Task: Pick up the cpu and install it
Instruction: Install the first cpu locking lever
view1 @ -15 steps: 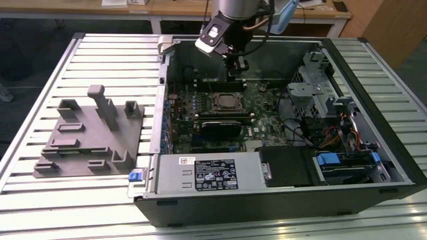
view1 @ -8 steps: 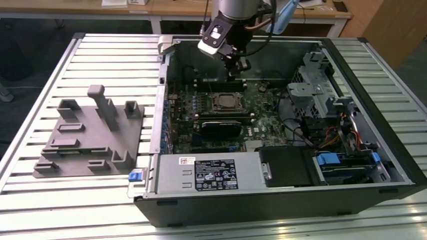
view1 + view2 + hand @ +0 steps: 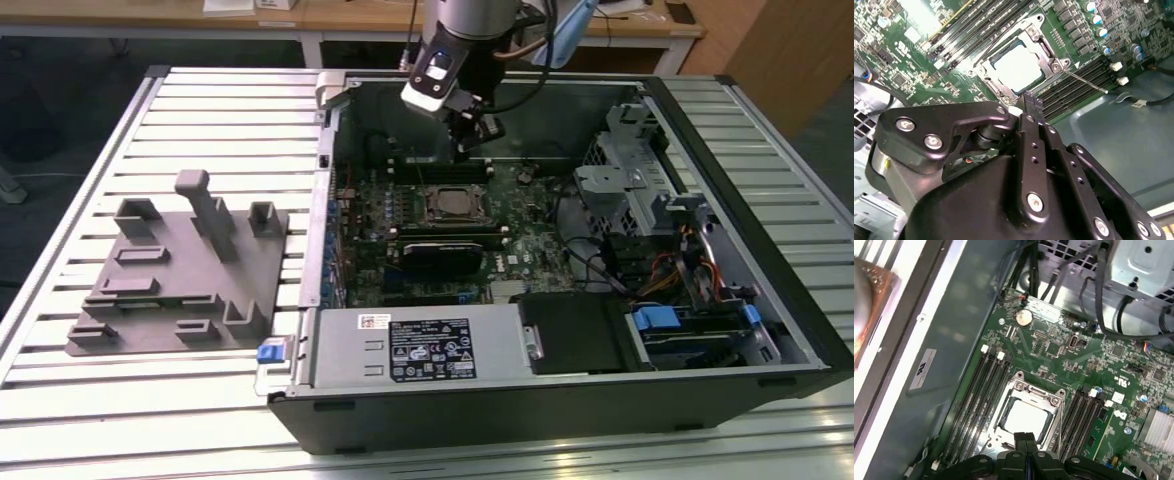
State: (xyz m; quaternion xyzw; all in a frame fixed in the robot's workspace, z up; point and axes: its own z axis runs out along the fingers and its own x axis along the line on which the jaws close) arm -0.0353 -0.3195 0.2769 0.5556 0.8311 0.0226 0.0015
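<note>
1. The cpu (image 3: 1026, 420) lies flat in the socket frame (image 3: 1025, 410) on the motherboard (image 3: 1064, 355), low and centre in the first wrist view, upper centre in the second wrist view.
2. The end effector (image 3: 1025, 440) hangs just above the socket's edge, its fingers (image 3: 1032, 105) pressed together and holding nothing.
3. In the exterior view, the open computer case (image 3: 561, 400) fills the centre and right of the frame on the slatted counter (image 3: 214, 100).
4. A grey tray (image 3: 174, 280) sits at the frame's left.

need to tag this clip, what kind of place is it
Probably a robotics lab or test workshop: an open computer case lies on a slatted metal table beside a grey plastic tray, wooden desks stand behind, and the gripper hangs over the motherboard.
</note>
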